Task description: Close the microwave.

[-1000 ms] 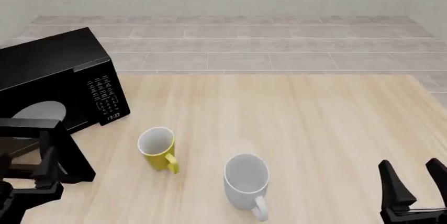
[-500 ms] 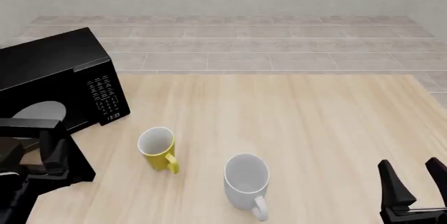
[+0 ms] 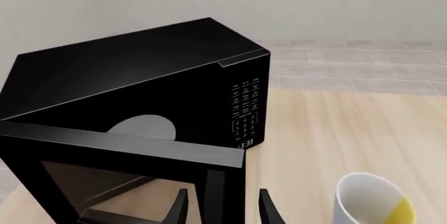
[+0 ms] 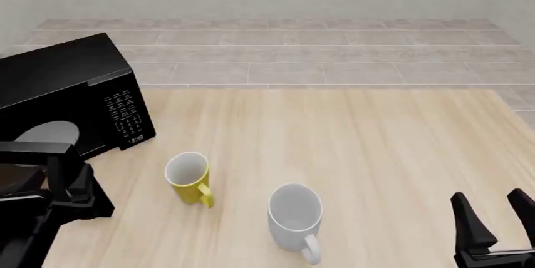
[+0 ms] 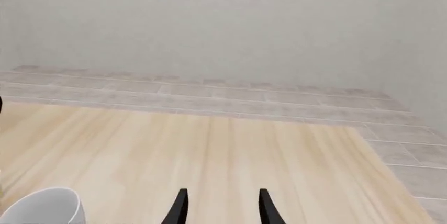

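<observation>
The black microwave (image 4: pixel 67 86) stands at the table's far left, with its keypad and clock facing right. Its door (image 4: pixel 42 155) stands open, swung out toward the near side, and the turntable plate shows inside. In the left wrist view the microwave (image 3: pixel 140 72) fills the left and middle of the frame and the door (image 3: pixel 125 153) lies across the front. My left gripper (image 4: pixel 60 194) is open at the door's free edge. In the left wrist view the left gripper (image 3: pixel 223 211) has one finger on each side of that edge. My right gripper (image 4: pixel 495 227) is open and empty at the near right, and it shows again in the right wrist view (image 5: pixel 222 208).
A yellow mug (image 4: pixel 189 177) stands upright just right of the door and also shows in the left wrist view (image 3: pixel 373 205). A white mug (image 4: pixel 295 215) lies near the table's front middle and shows in the right wrist view (image 5: pixel 45 208). A tiled floor lies beyond the table's far edge.
My left gripper has moved up and forward to the door's free edge. The door, the mugs and the right gripper have hardly moved.
</observation>
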You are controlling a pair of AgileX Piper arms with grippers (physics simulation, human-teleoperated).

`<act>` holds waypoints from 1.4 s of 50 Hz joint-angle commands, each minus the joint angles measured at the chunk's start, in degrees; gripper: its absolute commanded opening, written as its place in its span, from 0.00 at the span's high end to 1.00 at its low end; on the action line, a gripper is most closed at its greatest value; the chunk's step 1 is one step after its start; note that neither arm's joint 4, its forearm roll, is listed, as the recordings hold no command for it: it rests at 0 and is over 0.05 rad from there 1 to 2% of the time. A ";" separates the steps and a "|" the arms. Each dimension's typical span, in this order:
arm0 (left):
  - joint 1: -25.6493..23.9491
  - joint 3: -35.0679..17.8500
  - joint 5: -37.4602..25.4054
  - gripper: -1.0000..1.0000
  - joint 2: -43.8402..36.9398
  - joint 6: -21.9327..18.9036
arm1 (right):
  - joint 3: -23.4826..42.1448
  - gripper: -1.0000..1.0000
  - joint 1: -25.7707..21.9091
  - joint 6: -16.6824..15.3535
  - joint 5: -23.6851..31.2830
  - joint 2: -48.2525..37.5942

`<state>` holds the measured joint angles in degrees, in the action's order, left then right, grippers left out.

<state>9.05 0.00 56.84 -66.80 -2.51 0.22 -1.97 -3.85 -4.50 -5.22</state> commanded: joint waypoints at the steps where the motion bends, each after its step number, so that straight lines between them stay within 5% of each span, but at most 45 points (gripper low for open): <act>1: 0.32 0.00 4.42 0.00 -4.81 -0.54 | 0.07 0.00 -0.08 0.02 1.24 1.14; 18: -0.32 0.00 11.72 0.00 -13.04 -1.96 | 0.97 0.00 0.34 -0.02 5.78 4.61; 70: -0.50 -3.97 6.89 0.00 -11.43 -5.04 | 0.05 0.00 -1.10 0.66 4.49 4.22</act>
<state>9.84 -0.36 65.23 -76.95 -6.88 0.36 -2.97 -3.43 -0.26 -1.33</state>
